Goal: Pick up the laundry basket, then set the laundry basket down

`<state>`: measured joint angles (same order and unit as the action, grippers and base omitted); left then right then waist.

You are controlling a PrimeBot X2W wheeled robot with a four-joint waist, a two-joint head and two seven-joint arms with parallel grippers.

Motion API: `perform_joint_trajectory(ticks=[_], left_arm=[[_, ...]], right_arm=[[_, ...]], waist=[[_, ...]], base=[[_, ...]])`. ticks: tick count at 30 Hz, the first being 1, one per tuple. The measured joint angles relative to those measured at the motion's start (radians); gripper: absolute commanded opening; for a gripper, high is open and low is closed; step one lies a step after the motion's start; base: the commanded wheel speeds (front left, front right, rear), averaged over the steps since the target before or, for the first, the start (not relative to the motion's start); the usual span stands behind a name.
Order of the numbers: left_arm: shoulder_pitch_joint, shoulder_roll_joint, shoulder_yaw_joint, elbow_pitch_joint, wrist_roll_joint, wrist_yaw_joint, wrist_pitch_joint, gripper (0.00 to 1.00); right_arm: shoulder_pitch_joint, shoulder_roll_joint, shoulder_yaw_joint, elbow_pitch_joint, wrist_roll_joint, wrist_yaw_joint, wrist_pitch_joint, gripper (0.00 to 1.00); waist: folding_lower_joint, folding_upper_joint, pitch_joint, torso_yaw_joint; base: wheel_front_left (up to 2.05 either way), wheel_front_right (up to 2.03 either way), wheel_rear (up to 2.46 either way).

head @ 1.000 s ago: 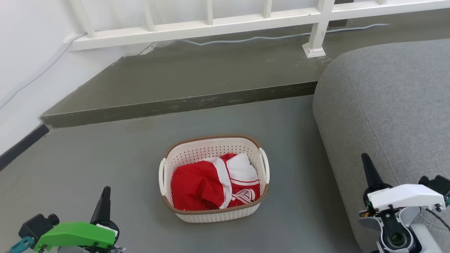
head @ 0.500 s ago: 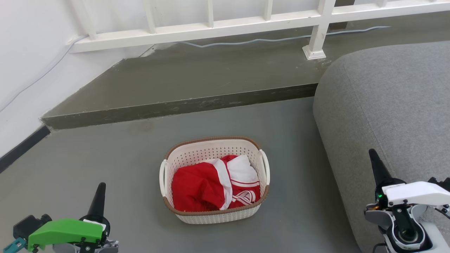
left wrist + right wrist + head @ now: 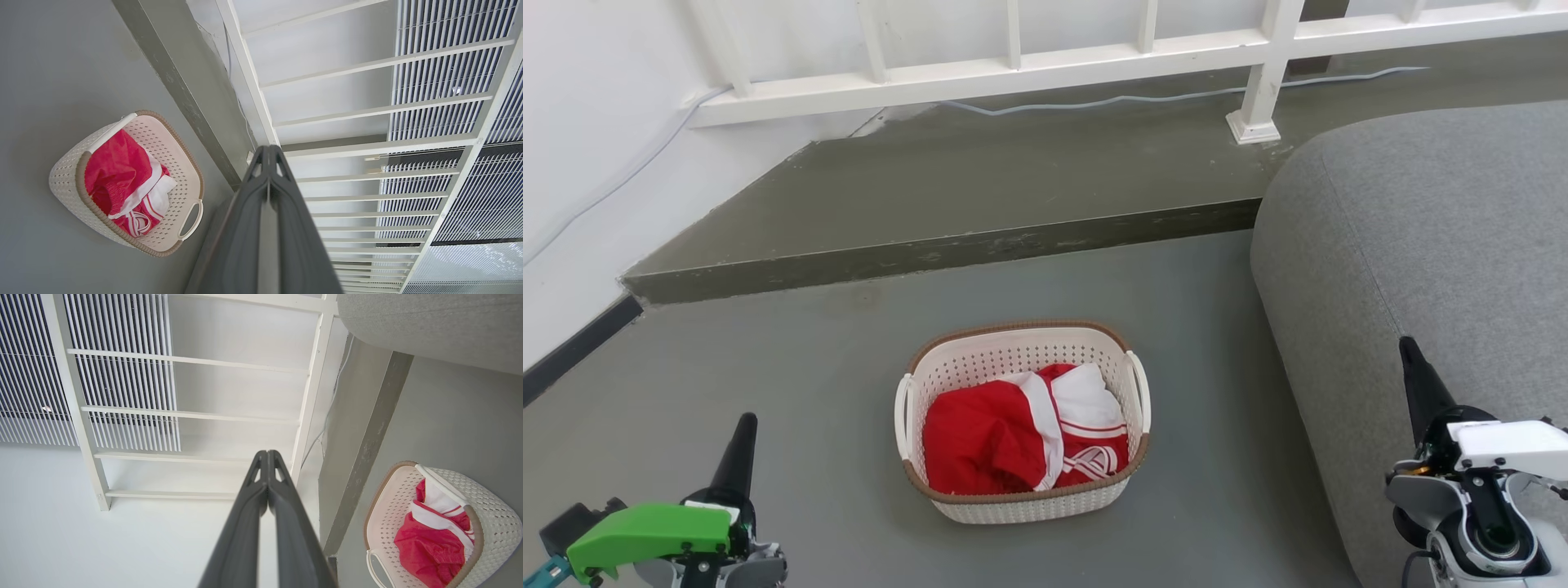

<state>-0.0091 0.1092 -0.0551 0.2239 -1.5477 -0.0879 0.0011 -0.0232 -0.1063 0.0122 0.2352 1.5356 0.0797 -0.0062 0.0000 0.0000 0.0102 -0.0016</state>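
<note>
Head view: basket (image 3: 1021, 328) sits on the grey floor (image 3: 727, 367), centre, near the robot, with red-and-white clothes (image 3: 988, 441) inside and handles on its left and right sides. Step (image 3: 931, 253) and white railing (image 3: 1029, 69) are far behind it, grey sofa (image 3: 1421, 245) to its right. Left gripper (image 3: 743, 426) is low at near left, right gripper (image 3: 1410, 355) at near right by the sofa edge. Both are well apart from the basket, neither touching it. Left wrist view: fingers (image 3: 249, 228) pressed together, holding nothing; basket on the floor off to the side, near the step. Right wrist view: fingers (image 3: 245, 531) pressed together too, empty; basket on the floor between step and sofa.
</note>
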Motion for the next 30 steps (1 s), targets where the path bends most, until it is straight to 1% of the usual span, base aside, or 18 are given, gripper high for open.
perform_joint_trajectory(ticks=[3, 11, 21, 30], left_arm=[[-0.009, -0.001, 0.011, 0.007, -0.026, -0.001, 0.007, 0.0], [-0.024, -0.003, 0.034, 0.025, -0.129, -0.022, 0.026, 0.0], [-0.031, -0.005, 0.038, 0.03, -0.13, -0.027, 0.031, 0.0], [-0.032, -0.006, 0.038, 0.034, -0.13, -0.028, 0.034, 0.0]], right_arm=[[-0.005, 0.0, -0.009, 0.004, 0.037, 0.008, 0.008, 0.0], [-0.014, 0.0, -0.037, 0.011, 0.147, 0.026, 0.026, 0.0], [-0.02, 0.0, -0.039, 0.018, 0.148, 0.034, 0.026, 0.0], [-0.021, 0.0, -0.04, 0.023, 0.148, 0.034, 0.026, 0.0]], waist=[[0.0, 0.0, -0.002, 0.0], [0.0, 0.0, -0.006, 0.002], [0.0, 0.0, -0.006, 0.002], [0.0, 0.0, -0.007, 0.002]], base=[[0.0, 0.0, 0.0], [0.0, 0.0, 0.0], [0.0, 0.0, 0.0], [0.0, 0.0, 0.0]])
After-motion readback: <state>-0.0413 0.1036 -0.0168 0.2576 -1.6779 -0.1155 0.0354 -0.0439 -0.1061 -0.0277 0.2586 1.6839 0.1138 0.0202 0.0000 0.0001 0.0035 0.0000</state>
